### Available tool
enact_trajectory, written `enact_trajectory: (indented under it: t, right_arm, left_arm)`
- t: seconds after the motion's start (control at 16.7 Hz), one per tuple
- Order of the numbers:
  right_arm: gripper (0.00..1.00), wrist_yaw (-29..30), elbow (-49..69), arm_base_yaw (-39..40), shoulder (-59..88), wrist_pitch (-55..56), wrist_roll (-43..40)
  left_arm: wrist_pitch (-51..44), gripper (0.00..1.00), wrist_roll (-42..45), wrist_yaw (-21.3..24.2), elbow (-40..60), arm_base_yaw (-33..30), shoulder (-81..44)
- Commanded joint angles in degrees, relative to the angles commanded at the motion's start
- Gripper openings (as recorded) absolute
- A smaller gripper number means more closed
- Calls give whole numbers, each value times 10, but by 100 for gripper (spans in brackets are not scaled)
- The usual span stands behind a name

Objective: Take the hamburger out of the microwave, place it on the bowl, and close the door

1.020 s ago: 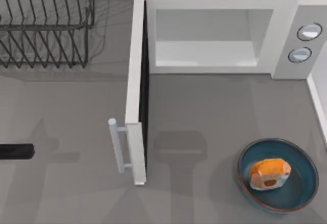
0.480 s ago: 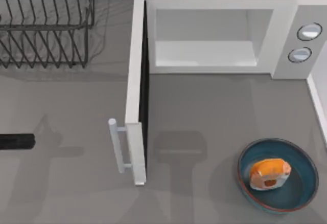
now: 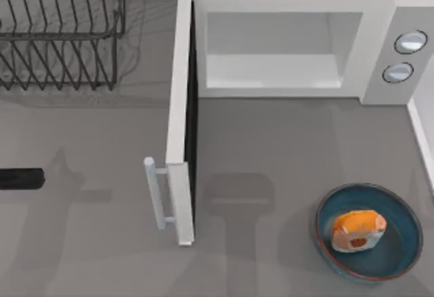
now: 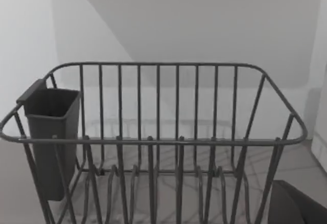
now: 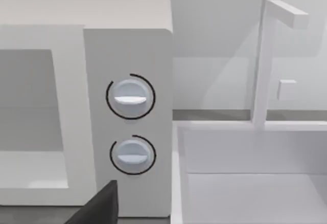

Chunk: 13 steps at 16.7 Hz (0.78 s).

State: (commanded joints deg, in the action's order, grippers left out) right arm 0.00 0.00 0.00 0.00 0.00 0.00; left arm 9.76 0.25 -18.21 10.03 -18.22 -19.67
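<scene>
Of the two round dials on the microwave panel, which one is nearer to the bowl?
The lower dial is nearer: on the grey panel of the microwave it sits toward the table front, where the bowl stands; the other dial lies behind it.

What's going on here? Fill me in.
The hamburger already sits in the bowl at the table's right front. The microwave cavity is vacant and the door stands wide open, so closing it is what remains. Nothing is being held right now. A dark part of the left arm shows at the table's left edge, left of the door handle, with a wire dish rack behind it.
</scene>
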Motion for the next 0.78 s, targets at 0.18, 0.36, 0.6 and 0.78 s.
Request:
enact_trajectory:
  t: [0.18, 0.36, 0.6, 0.78]
  right_arm:
    - [100, 0, 0, 0, 0, 0, 0]
    - [100, 0, 0, 0, 0, 0, 0]
    - [100, 0, 0, 0, 0, 0, 0]
    - [100, 0, 0, 0, 0, 0, 0]
  left_arm:
    - [10, 0, 0, 61, 3, 61, -13]
    - [20, 0, 0, 128, 4, 127, -24]
    - [23, 0, 0, 146, 4, 146, -28]
    - [21, 0, 0, 143, 4, 143, -27]
